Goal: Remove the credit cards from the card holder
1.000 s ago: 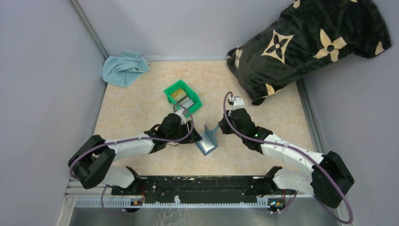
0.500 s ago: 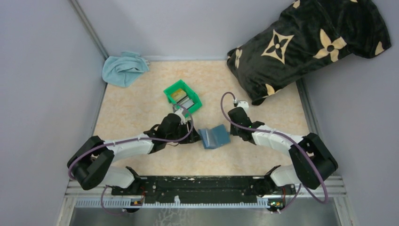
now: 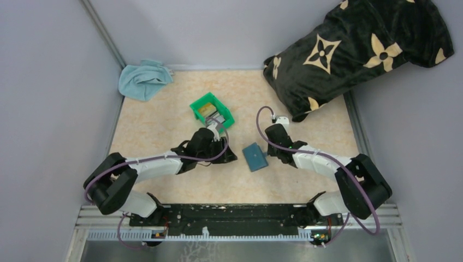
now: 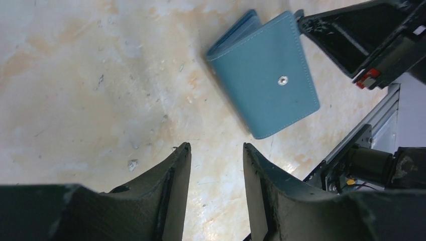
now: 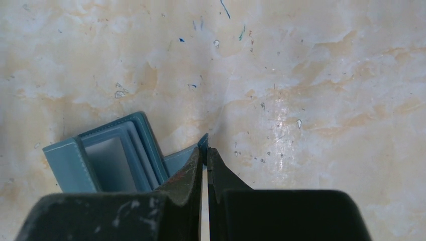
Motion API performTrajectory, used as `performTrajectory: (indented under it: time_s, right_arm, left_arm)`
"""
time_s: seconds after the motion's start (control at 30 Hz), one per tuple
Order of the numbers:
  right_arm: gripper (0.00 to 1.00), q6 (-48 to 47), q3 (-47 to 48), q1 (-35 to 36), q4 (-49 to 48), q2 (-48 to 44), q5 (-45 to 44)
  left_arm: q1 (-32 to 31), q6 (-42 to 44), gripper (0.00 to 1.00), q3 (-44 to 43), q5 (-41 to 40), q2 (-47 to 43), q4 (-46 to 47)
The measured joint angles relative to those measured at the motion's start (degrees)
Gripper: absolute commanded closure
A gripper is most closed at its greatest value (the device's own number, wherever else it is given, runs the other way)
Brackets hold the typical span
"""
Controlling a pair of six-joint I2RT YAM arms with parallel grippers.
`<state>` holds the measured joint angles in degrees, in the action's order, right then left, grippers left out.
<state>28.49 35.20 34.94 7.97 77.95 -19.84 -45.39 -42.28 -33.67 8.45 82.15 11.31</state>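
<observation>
While my right claw [image 5: 205,150] is clamped shut on what looks like the flap edge of the card holder [image 4: 269,75], the holder is folded but partly open on the table [image 3: 153,131] between both arms, snap stud up. My left claw [image 4: 216,150] is released with nothing in its gap. From it the holder sits ahead and off to the right, near but apart, long axis slanted across my approach, so the right arm is the nearer one. Tan and grey credit cards [image 3: 210,112] show in the green bin [image 3: 199,99]; can't tell if any are left in the slots.
</observation>
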Motion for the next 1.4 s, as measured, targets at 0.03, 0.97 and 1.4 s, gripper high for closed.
performTrajectory:
  time_s: [0.03,0.97,1.4]
  right_arm:
    - [0.85,0.0,-0.2,0.0,-0.3,-0.4,0.2]
    - [0.6,-0.3,-5.6,0.3,-5.4,-10.1,16.8]
    - [0.76,0.1,-5.9,4.8,-6.7,-6.9,17.4]
  left_arm:
    - [0.0,0.1,0.42,-0.5,0.0,-0.1,0.0]
    - [0.0,2.3,0.09,-5.8,-3.6,-1.9,-1.0]
    - [0.0,2.3,0.1,-4.9,-4.0,-2.8,-1.3]
